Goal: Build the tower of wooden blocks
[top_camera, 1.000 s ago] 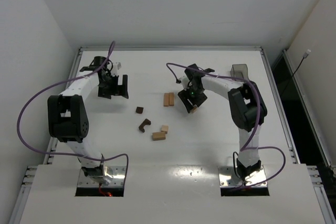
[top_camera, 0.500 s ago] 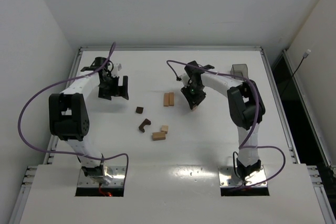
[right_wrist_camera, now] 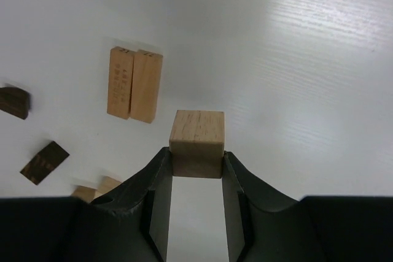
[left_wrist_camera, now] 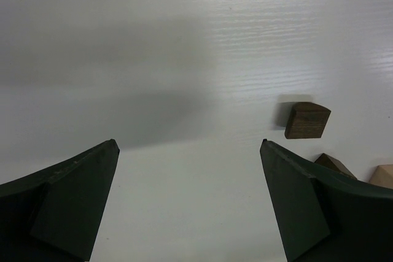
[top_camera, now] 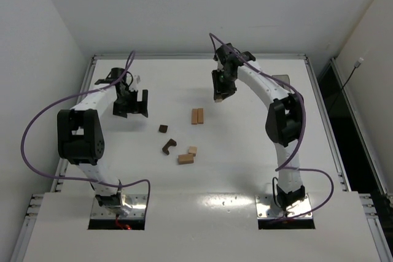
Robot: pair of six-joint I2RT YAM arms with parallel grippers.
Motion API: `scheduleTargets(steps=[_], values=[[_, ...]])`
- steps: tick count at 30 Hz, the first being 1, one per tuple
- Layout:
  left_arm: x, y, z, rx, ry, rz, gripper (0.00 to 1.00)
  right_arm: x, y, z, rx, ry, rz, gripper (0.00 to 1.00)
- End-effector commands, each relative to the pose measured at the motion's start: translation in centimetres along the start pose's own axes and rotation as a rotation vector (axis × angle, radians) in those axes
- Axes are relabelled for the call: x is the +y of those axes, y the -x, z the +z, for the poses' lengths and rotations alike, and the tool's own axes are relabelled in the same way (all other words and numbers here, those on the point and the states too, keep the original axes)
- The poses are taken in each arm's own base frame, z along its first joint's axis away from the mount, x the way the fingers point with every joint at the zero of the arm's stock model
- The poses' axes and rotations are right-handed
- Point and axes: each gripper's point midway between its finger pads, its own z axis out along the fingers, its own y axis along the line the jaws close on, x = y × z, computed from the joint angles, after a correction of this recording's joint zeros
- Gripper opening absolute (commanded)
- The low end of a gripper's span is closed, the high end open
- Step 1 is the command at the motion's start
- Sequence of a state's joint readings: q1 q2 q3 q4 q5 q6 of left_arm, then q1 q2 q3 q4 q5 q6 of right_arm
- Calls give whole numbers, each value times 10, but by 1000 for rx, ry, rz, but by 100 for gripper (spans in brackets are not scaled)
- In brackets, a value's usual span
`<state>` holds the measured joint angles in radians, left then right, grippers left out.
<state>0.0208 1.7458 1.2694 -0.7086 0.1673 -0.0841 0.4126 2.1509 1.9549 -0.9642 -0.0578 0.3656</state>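
The tan cube (right_wrist_camera: pixel 197 142) sat pinched between the fingers of the right gripper (right_wrist_camera: pixel 196 160), its jaws narrowed onto two opposite faces, the block carried clear above the table (top_camera: pixel 258 145). A cube has no long axis. Its faces lay square to the fingers, with one wide face turned to the wrist camera.

In the top view it hung at about 1 o'clock from the pair of tan bars (top_camera: pixel 197 116), well apart from them. Those bars lay touching side by side, their long axes running roughly 12 to 6.

At 8 o'clock from the bars lay the dark cube (top_camera: pixel 163 129). The notched dark piece (top_camera: pixel 169 146) lay toward 7, and two small tan pieces (top_camera: pixel 188 155) lay together near 6.

The left gripper (top_camera: pixel 136 104) hovered at 9 o'clock with its jaws spread wide and nothing between them.

No stack stood yet, so this looked like the carry of an early block. The next move would call for lowering the cube flat and square onto a base, perhaps the paired bars, and letting go without nudging them.
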Motion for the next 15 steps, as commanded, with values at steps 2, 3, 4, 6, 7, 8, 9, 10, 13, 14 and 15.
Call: scheduleTargets(steps=[2,3,4,6,7,8,9,10,13,14,15], values=[[2,5,-12,-55,27,-12,100,12,4,-3,1,-7,192,0],[2,5,-12,-56,27,-12,100,14,7,-2,-9,-4,229,0],[3,1,-11,-47,36,-14,100,17,7,-3,-5,9,248,0],[3,5,-13,-65,36,-11,100,25,-1,9,46,51,279,0],[3,5,-13,-65,36,-11,100,33,0,7,45,69,268,0],[3,1,-12,-56,36,-13,100,32,3,12,35,60,276,0],[3,1,-12,-56,36,-13,100,43,2,12,26,57,242,0],[3,1,-12,-56,36,-13,100,44,7,12,2,36,220,0],[3,2,-13,-66,36,-11,100,56,12,10,-20,35,195,0],[3,0,-11,-66,36,-11,100,58,6,14,-5,22,185,0],[3,0,-11,-66,36,-11,100,64,4,15,-2,27,174,0]])
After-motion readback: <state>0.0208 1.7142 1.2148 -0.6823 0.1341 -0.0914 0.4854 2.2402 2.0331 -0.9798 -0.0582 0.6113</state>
